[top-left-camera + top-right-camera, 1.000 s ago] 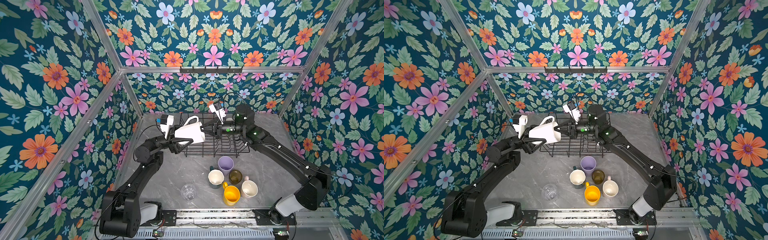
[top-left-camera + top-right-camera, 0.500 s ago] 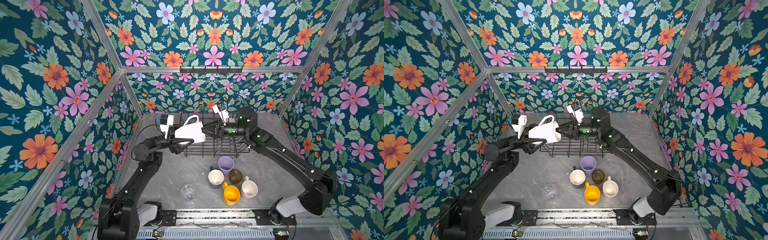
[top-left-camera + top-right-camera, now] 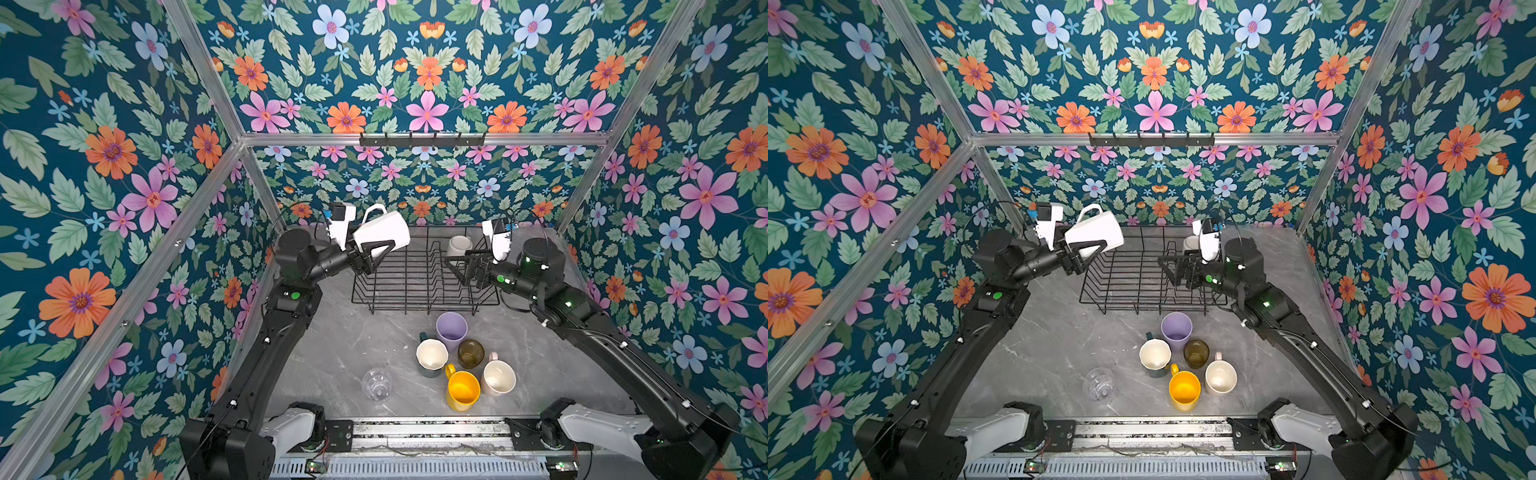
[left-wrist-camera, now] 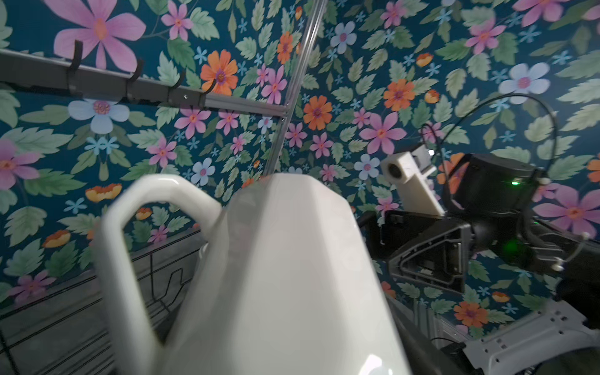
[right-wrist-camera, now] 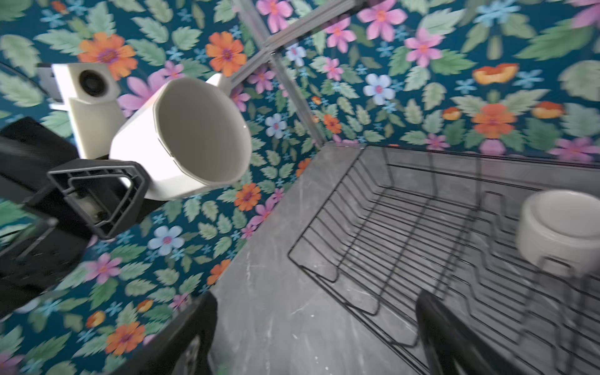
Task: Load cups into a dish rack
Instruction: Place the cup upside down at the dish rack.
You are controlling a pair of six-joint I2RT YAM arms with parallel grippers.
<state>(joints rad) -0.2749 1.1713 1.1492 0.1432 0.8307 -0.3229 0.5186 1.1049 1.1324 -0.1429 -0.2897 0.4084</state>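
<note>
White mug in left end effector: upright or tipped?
Tipped: white mug lies sideways in the left end effector, mouth facing the right arm.

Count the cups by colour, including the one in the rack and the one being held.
White: 2, held mug, racked mug
Dark green mug: 1
Yellow mug: 1
Pale pink mug: 1
Lilac tumbler: 1
Olive-brown glass: 1
Clear glass: 1
Total: 8

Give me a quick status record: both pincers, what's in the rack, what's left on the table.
left pincer: shut on white mug, tilted, near the rack's left end
right pincer: open, empty, over the rack's right part
in rack: one upside-down mug, far right corner
on table: lilac tumbler, green mug, olive glass, pink mug, yellow mug, clear glass
</note>
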